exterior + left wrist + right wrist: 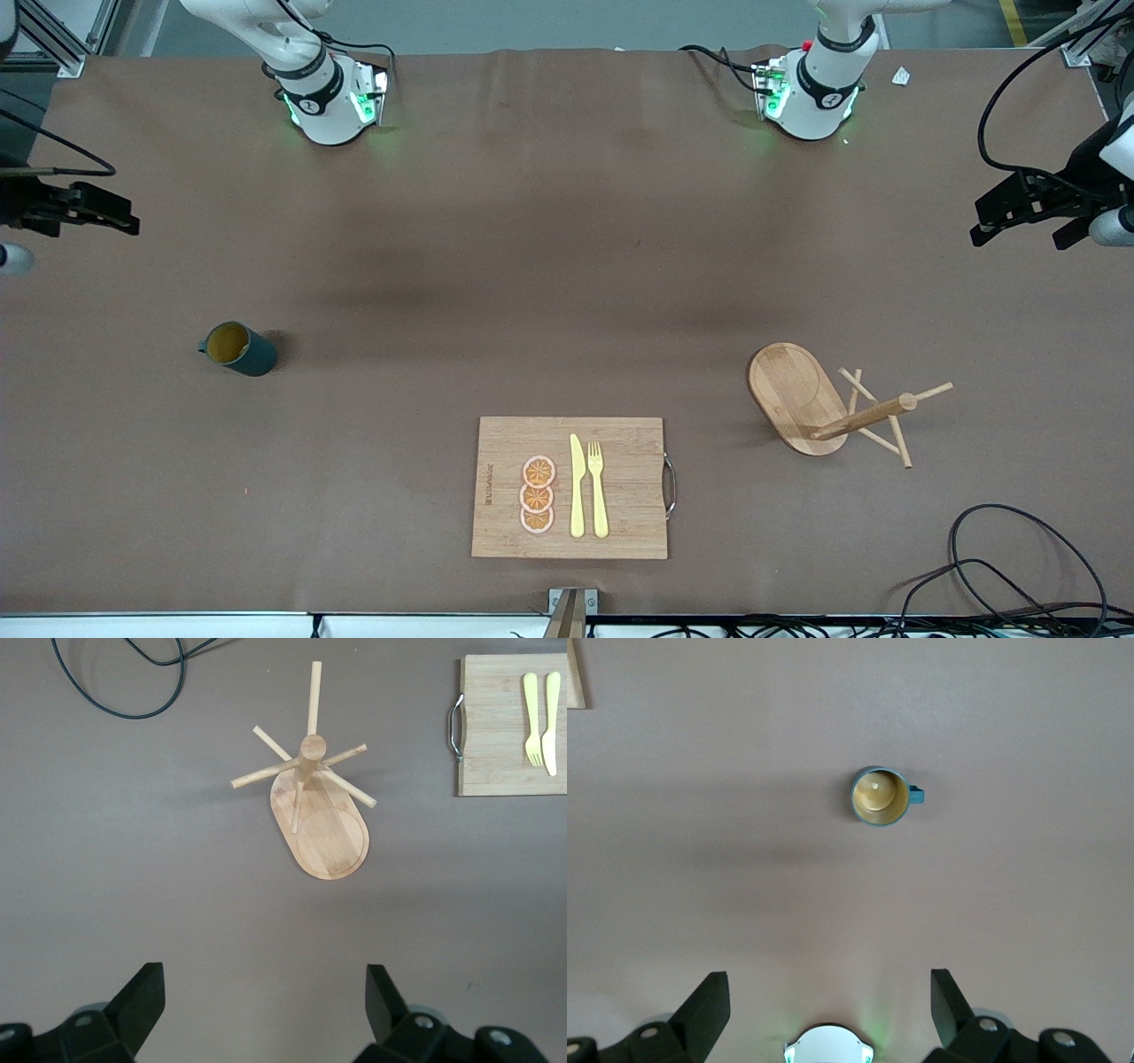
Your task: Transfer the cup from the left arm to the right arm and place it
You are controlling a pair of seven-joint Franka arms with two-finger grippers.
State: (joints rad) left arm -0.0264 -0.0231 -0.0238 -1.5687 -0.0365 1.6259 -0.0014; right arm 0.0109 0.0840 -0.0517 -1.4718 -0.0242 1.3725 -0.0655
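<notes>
Here the cup [239, 348] stands alone on the counter [549, 266] at mid-left of the front view, toward the right arm's end, upright, its handle turned toward that end's edge. Bare brown cloth lies all round it; the board [620, 443] is well apart, at lower centre close to the counter's near edge. In the right wrist view the cup [880, 797] shows a round mustard inside and a dark teal rim.

The right pincer [75, 213] hangs at the frame's left edge over the counter's end, jaws spread and holding nothing; its black fingers [709, 1005] frame open cloth. The left pincer [1028, 213] hangs at the right edge over the other end, jaws likewise spread and empty, its fingers [142, 1001] wide apart.

The counter is covered in a matt brown sheet with faint creases. A wooden rack [828, 408], an oval base with a peg stem, sits at mid-right, nearer the left arm's end. On the bamboo board lie three orange slices [538, 494], a yellow knife [577, 487] and a fork [598, 487], side by side. Black cables [1010, 567] loop at lower right.
</notes>
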